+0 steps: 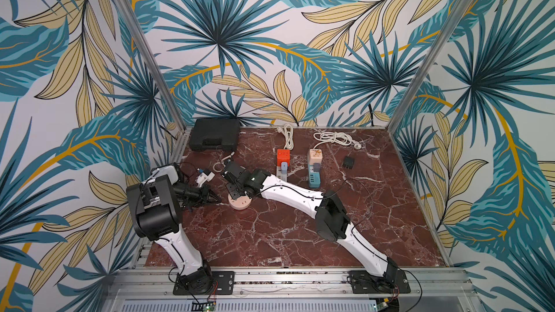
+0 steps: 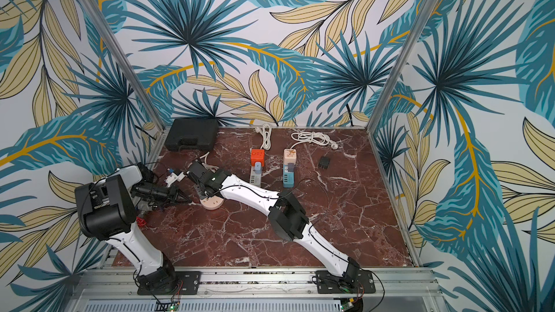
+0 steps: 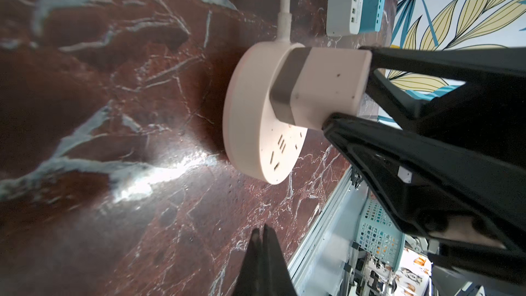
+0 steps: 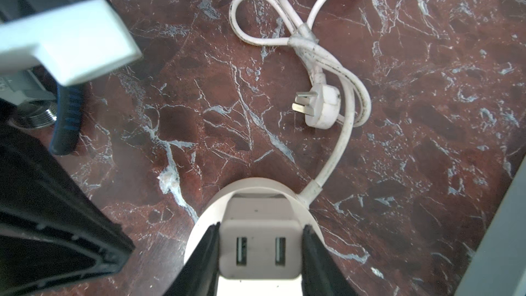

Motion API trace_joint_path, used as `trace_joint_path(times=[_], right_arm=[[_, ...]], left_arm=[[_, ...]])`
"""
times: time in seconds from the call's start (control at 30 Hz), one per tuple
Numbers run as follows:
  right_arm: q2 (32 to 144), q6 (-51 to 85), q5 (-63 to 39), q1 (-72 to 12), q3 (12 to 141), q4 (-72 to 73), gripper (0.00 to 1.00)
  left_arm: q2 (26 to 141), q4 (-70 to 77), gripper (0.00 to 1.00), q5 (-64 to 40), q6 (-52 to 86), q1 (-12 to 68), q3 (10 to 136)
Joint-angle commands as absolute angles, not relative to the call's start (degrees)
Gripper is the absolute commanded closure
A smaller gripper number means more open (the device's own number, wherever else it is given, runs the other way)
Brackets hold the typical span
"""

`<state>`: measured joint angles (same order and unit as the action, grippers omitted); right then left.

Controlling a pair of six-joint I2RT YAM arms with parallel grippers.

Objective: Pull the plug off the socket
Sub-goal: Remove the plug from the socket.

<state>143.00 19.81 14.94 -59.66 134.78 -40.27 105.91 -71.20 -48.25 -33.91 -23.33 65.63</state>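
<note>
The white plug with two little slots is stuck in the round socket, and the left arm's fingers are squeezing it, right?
Not quite. It is the right arm's fingers that squeeze the white plug, one on each side, as the right wrist view shows. The left arm's fingers are shut on nothing, beside the round socket. The plug is in the socket, as you said.
</note>
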Motion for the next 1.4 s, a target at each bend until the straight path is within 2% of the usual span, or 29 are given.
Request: trace_joint_path(times=[0.0,0.57,0.8,1.13,1.37], right_arm=[[144.75,21.04,14.61,-59.85,136.25,-38.11,0.78],[145.9,20.64,12.51,-59.9,136.32,-37.7,0.79],[145.9,20.38,12.61,-59.85,136.32,-37.62,0.79],[145.9,16.61,15.23,-60.69,136.23,-38.23,0.8],[146.07,11.98,13.59,-61.25,136.23,-38.64,0.8]], left_arm=[[106.71,-70.89,1.0,-49.83,-33.82,-21.7,67.84],[110.31,-66.27,1.0,-52.32,-28.66,-16.59,68.08],[114.01,-63.46,1.0,-47.26,-24.32,-16.44,68.8],[117.17,-60.6,1.0,-43.9,-20.92,-16.44,68.99],[117.67,-59.21,1.0,-42.92,-20.26,-16.44,68.32]])
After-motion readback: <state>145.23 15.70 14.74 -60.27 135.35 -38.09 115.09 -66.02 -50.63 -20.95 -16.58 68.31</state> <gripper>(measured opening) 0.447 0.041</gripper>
